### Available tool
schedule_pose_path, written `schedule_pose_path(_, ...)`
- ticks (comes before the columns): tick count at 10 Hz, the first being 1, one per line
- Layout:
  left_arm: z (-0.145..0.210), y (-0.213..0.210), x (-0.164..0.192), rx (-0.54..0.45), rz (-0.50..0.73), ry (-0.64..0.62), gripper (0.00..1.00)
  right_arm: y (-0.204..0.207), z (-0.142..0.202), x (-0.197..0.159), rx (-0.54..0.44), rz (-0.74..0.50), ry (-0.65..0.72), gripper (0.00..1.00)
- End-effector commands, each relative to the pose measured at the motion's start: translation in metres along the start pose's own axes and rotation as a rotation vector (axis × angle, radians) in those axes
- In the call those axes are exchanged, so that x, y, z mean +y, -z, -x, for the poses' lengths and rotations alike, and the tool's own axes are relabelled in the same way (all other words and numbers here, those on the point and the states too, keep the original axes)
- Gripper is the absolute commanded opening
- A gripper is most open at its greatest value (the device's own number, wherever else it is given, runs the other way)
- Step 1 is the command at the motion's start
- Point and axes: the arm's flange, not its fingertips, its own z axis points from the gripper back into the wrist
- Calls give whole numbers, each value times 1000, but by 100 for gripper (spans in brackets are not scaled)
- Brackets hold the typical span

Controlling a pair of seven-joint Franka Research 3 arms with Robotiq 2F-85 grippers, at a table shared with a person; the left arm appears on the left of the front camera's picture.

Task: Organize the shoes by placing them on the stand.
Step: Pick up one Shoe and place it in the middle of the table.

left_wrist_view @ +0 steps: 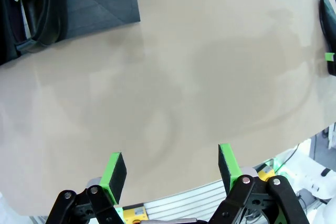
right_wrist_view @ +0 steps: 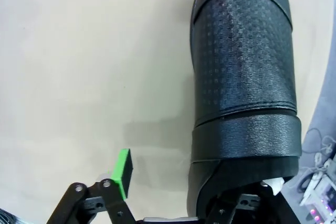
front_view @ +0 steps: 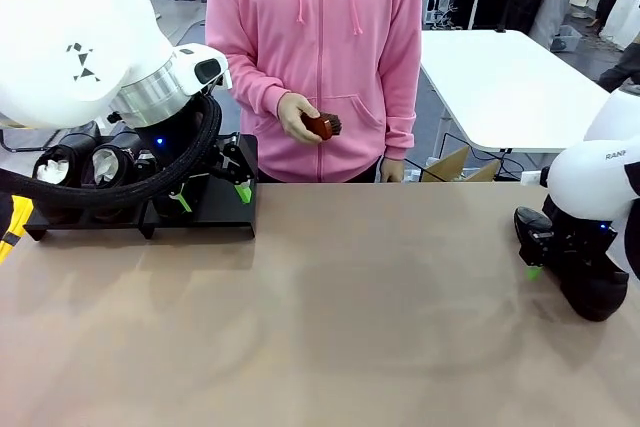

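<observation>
A black glossy shoe (right_wrist_view: 241, 77) lies on the table at the right, seen in the front view as the shoe (front_view: 592, 292) under my right arm. My right gripper (right_wrist_view: 178, 192) (front_view: 545, 257) is low at its heel end and open. One green pad (right_wrist_view: 123, 174) stands clear of the shoe's side, and the other finger is hidden at the shoe's opening. Three more shoes (front_view: 80, 162) sit on the black stand (front_view: 150, 219) at the far left. My left gripper (front_view: 213, 197) (left_wrist_view: 171, 166) hangs open and holds nothing, near those shoes. The stand (left_wrist_view: 100, 3) and one shoe (left_wrist_view: 37, 14) also show in the left wrist view.
A person in a pink hoodie stands at the far edge, holding a small reddish-brown brush (front_view: 322, 125) in one hand. Bare tan tabletop (front_view: 340, 307) stretches between the two arms. A white table (front_view: 510, 77) stands behind at the right.
</observation>
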Motion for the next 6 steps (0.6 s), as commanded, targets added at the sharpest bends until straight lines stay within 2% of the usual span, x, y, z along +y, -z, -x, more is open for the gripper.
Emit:
schedule_pose_path(1,-1,-1,1,-2,5,-3,90,-4,-2,-7,-8,-14,-2,14)
schedule_pose_path(2,-1,-1,1,-2,5,-3,90,-5,-1,-9,-11,-15,5,0)
schedule_pose_path(6,-1,-1,1,-2,5,-3,90,-7,-2,-12,-14,-26,29,0)
